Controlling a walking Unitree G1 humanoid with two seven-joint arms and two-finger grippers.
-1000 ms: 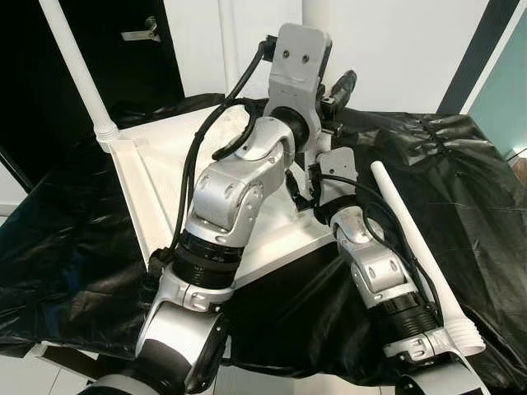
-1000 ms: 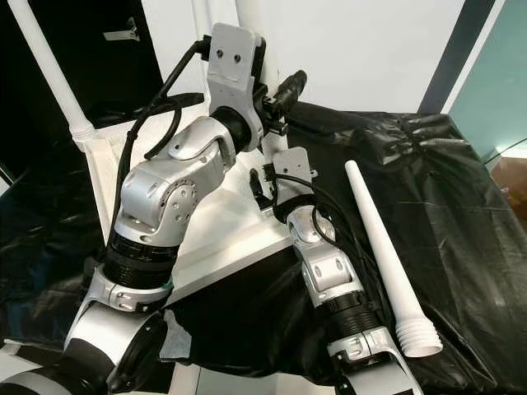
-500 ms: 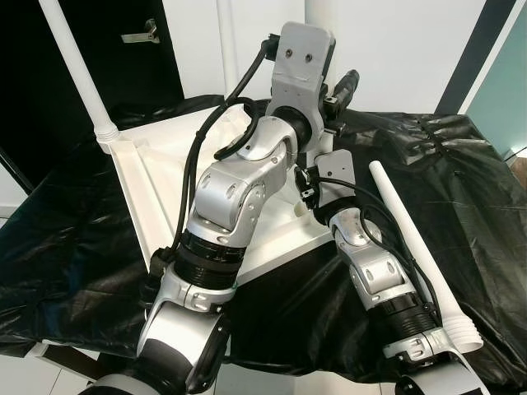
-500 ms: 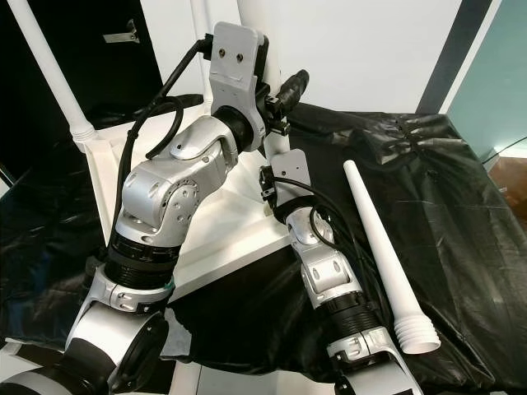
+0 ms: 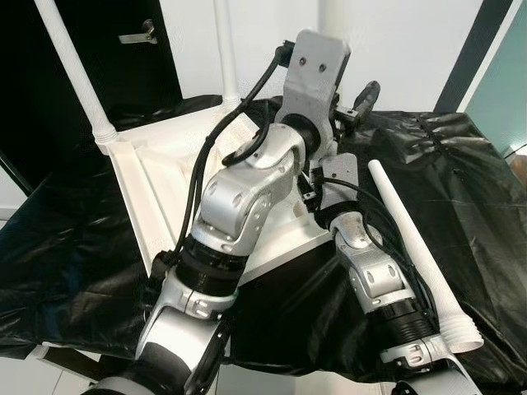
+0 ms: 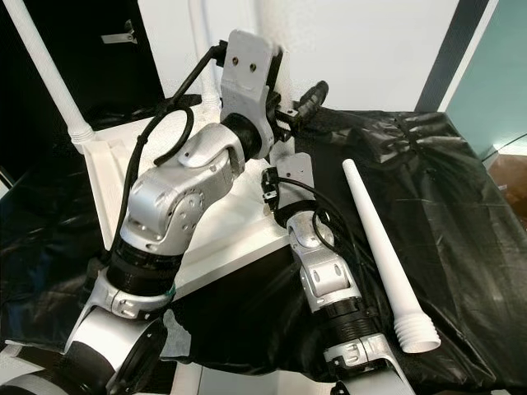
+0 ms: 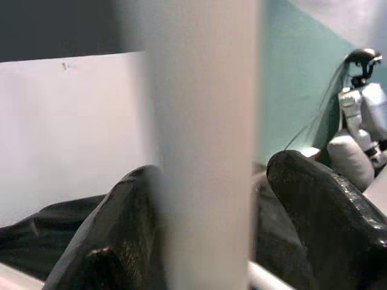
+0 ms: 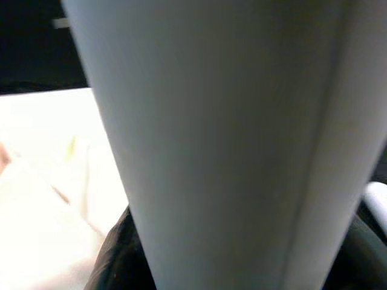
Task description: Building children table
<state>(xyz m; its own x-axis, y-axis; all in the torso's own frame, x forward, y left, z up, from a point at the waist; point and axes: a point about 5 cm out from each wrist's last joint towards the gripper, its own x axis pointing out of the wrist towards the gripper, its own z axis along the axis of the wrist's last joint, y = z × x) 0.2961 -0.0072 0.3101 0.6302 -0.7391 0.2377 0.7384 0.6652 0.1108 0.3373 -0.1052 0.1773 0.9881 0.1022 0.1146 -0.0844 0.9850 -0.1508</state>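
Note:
The white tabletop (image 5: 169,177) lies upside down on a black sheet. One white leg (image 5: 72,70) stands in its left corner and another leg (image 5: 223,49) rises at the back. A third upright leg (image 5: 333,16) stands at the right corner, behind my left wrist. My left gripper (image 7: 208,181) is open around this leg (image 7: 202,145), one black finger (image 7: 115,235) on each side. My right gripper (image 8: 236,254) grips the same leg (image 8: 224,121) lower down, close to the tabletop corner (image 5: 317,226). A loose white leg (image 5: 416,247) lies on the sheet to the right.
The black sheet (image 5: 469,173) covers the whole work surface and hangs over its front edge. A dark door with a handle (image 5: 138,34) is behind on the left. A white wall stands at the back, and a teal panel (image 5: 510,99) at the right.
My left wrist has tilted and shifted to the right, staying on the upright leg. The right arm has barely moved at the leg's base. The view has shifted slightly.

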